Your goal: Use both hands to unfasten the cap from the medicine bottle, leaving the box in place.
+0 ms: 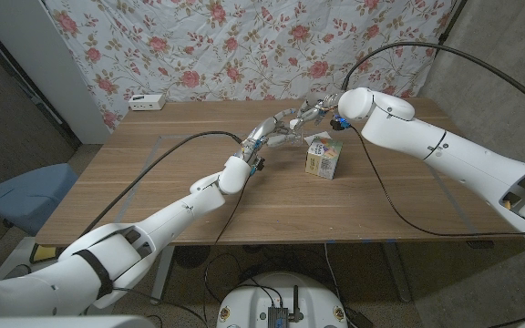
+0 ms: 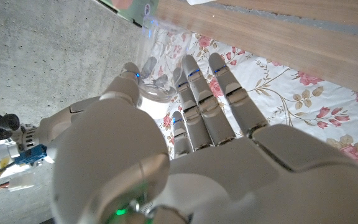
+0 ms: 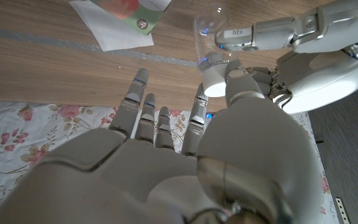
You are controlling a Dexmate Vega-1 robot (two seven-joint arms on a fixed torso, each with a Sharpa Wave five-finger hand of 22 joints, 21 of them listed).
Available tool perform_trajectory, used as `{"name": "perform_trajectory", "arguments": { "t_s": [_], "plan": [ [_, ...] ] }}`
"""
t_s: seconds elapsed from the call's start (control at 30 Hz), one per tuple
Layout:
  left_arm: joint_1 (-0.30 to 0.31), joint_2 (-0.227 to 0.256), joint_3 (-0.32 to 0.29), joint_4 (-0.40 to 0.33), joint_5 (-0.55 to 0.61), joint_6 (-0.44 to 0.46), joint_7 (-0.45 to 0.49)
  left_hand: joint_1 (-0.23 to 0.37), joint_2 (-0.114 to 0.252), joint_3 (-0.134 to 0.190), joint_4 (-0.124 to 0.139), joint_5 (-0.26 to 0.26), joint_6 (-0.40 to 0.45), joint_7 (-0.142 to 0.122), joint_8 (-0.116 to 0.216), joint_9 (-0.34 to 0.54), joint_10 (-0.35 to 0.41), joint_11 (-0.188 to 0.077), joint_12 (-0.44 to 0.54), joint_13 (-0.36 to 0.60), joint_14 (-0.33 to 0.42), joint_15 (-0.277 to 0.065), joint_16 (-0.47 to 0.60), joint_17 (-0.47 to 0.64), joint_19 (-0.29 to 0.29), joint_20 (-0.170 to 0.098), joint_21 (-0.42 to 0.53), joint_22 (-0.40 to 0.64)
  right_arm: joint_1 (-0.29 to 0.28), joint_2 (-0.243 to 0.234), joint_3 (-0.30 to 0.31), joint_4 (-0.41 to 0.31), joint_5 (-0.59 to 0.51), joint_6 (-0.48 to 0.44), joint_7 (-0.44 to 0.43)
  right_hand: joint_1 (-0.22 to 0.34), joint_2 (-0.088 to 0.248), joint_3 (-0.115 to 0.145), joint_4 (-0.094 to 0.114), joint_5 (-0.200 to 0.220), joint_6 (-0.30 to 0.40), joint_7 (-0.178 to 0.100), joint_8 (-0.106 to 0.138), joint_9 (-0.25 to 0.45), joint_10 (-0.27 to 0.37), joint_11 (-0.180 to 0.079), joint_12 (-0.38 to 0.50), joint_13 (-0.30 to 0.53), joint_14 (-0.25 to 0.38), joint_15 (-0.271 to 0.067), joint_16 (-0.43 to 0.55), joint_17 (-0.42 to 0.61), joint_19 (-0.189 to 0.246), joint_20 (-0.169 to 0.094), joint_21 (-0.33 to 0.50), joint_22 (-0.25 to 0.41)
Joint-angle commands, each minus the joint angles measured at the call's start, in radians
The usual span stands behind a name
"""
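The left hand [image 1: 267,133] and the right hand [image 1: 313,113] meet above the far middle of the tabletop [image 1: 153,196], raised off the wood and almost touching. Between them is the medicine bottle [image 2: 156,68], a clear, see-through container. The left wrist view shows the left hand's thumb and fingers [image 2: 194,87] wrapped around its body, so that hand is grasping the bottle. In the right wrist view the right hand's thumb and a finger close on the white cap [image 3: 215,79] at the bottle's end, so that hand pinches the cap while its other fingers are spread. The cap sits against the bottle's mouth with no gap visible, so I judge it is not off yet; whether it has been loosened at all cannot be told. What seems done is the lifting and the two-handed hold; what is left is turning the cap free and separating it. Just beneath and slightly to the right of the hands, the box [image 1: 323,157], printed green and white, stands on the tabletop apart from both hands. A small white device [image 1: 146,101] lies at the far left edge.
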State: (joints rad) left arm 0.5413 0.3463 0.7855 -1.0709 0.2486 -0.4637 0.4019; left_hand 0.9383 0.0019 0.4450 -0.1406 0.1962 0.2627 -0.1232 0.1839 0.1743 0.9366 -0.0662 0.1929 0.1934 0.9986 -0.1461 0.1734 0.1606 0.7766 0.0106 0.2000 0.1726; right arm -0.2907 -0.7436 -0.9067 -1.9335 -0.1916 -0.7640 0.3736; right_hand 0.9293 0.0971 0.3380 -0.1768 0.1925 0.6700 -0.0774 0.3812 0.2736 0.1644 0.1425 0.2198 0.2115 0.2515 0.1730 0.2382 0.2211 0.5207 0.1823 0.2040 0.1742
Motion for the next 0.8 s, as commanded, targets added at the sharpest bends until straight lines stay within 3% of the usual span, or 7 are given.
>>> {"name": "perform_trajectory", "arguments": {
  "t_s": [0.03, 0.8],
  "plan": [
    [0.006, 0.003, -0.001, -0.016, -0.003, 0.008, -0.006, 0.003, 0.007, 0.009, 0.001, 0.006, 0.004, -0.001, 0.003, 0.003, 0.063, -0.058, 0.003, 0.005, 0.002, -0.046, 0.001, 0.002, 0.001, -0.002, 0.000, 0.003, -0.009, -0.008, 0.019, -0.005, 0.033, 0.010, 0.011, 0.022, 0.010, 0.012, 0.000, 0.001, 0.026, -0.050, -0.007, -0.001, -0.004, -0.012, -0.004, 0.003, 0.002, -0.001, 0.005, 0.004, 0.009, 0.001, 0.008, 0.003],
    [0.012, 0.001, -0.001, -0.018, -0.006, 0.009, -0.010, -0.002, 0.005, 0.010, 0.002, 0.006, 0.005, -0.001, 0.003, 0.003, 0.063, -0.058, 0.003, 0.005, 0.001, -0.045, 0.001, 0.002, 0.000, -0.001, 0.000, 0.003, 0.005, -0.032, 0.021, -0.019, 0.081, -0.003, 0.056, 0.075, 0.049, 0.042, 0.004, -0.001, -0.011, -0.135, -0.045, -0.023, -0.020, -0.030, -0.013, 0.002, -0.020, -0.007, -0.001, 0.009, -0.002, 0.003, 0.001, 0.003]
  ]
}}
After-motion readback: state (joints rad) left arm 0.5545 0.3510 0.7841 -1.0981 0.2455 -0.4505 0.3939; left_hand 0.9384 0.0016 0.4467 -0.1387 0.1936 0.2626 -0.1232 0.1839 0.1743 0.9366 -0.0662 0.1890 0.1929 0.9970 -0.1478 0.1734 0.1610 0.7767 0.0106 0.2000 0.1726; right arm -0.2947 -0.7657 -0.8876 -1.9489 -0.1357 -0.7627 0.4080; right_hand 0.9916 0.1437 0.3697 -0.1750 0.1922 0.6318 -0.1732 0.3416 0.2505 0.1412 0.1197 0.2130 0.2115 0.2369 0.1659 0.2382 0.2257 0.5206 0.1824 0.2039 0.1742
